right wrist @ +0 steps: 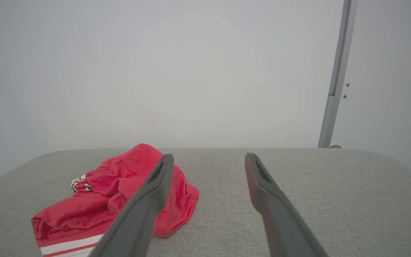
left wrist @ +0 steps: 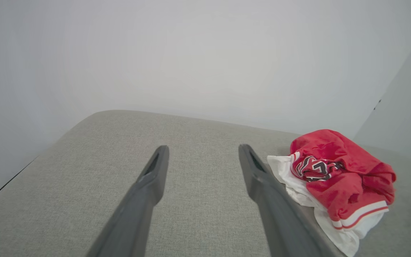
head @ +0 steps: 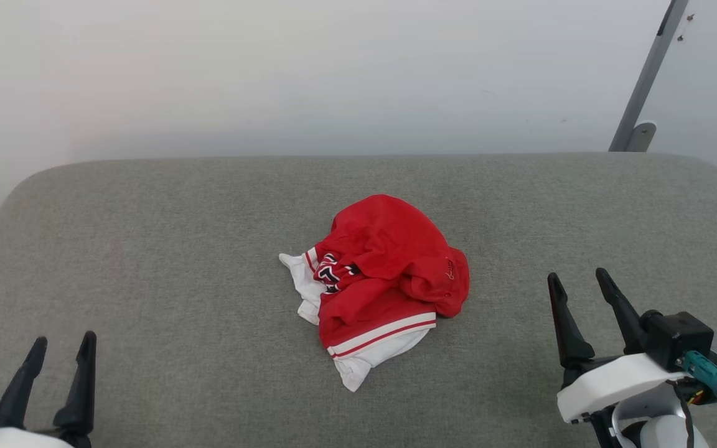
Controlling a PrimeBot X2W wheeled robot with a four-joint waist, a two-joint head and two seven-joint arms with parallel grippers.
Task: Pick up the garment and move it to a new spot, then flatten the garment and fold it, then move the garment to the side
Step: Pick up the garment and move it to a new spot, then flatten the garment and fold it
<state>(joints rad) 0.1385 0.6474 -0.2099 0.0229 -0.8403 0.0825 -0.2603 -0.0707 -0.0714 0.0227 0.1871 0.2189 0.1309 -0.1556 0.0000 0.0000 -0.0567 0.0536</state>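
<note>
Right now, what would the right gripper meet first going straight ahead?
For the right gripper, probably the wall; the garment lies left of that line, though depth is unclear.

1. The head camera sits high at the near edge, looking forward and down over the whole tabletop point(head: 147, 249) to the wall point(head: 271, 74) behind.
2. The left wrist camera sits low at the near left, facing along its jaws toward the wall, with the shirt point(left wrist: 337, 171) at its right.
3. The right wrist camera mirrors it from the near right, with the shirt at its left.
4. All three share the shirt and the tabletop's middle.
</note>
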